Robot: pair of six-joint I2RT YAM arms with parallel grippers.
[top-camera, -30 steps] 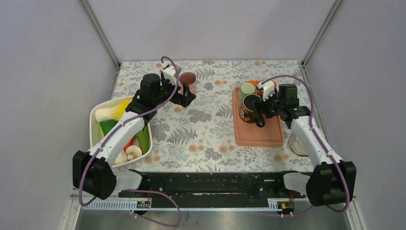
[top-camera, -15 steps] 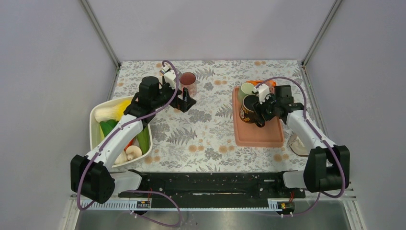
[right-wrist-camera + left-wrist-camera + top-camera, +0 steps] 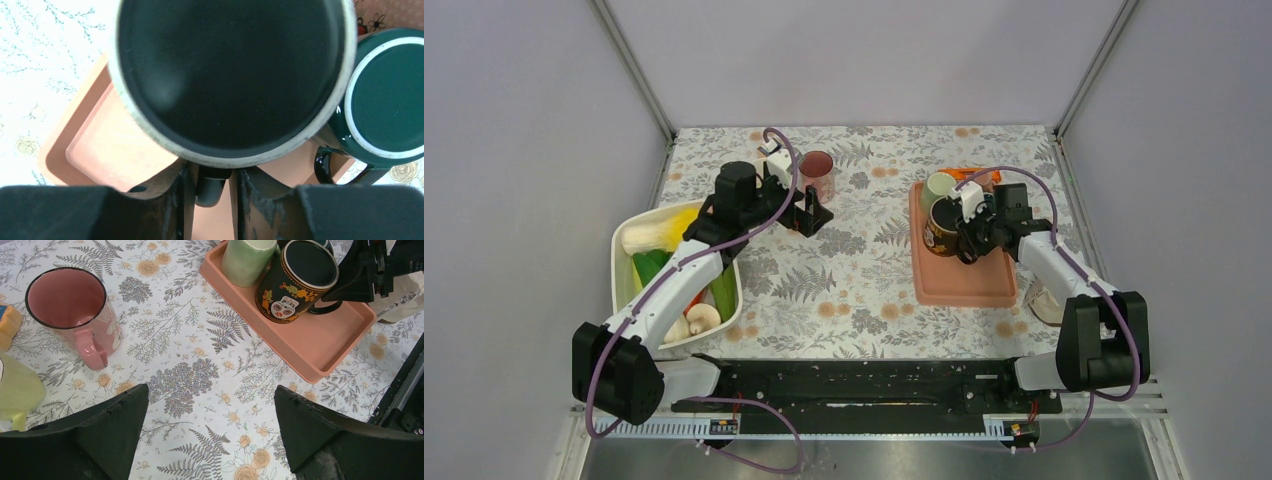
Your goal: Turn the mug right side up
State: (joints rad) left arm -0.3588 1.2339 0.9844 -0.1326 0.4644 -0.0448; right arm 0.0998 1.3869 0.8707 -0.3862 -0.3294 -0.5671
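Observation:
The black mug (image 3: 945, 225) with a skull pattern (image 3: 300, 282) stands upside down on the pink tray (image 3: 964, 285), its dark base (image 3: 230, 75) facing up. My right gripper (image 3: 969, 240) (image 3: 210, 175) is low on the tray at the mug's near side. Its two fingers press on either side of the mug's handle (image 3: 209, 192). My left gripper (image 3: 814, 212) (image 3: 210, 395) hangs open over the patterned tablecloth, holding nothing, just in front of an upright pink mug (image 3: 816, 172) (image 3: 70, 310).
On the tray are also a pale green mug (image 3: 939, 187) (image 3: 247, 260) and an upside-down dark green mug (image 3: 385, 100), both touching or nearly touching the black one. A white tub (image 3: 616, 250) of vegetables sits at the left. A white bag (image 3: 1044, 300) lies right of the tray.
My right gripper's fingers have closed in on the black mug's handle, and that arm's elbow swung inward. The left gripper drew back a little from the pink mug, still open.

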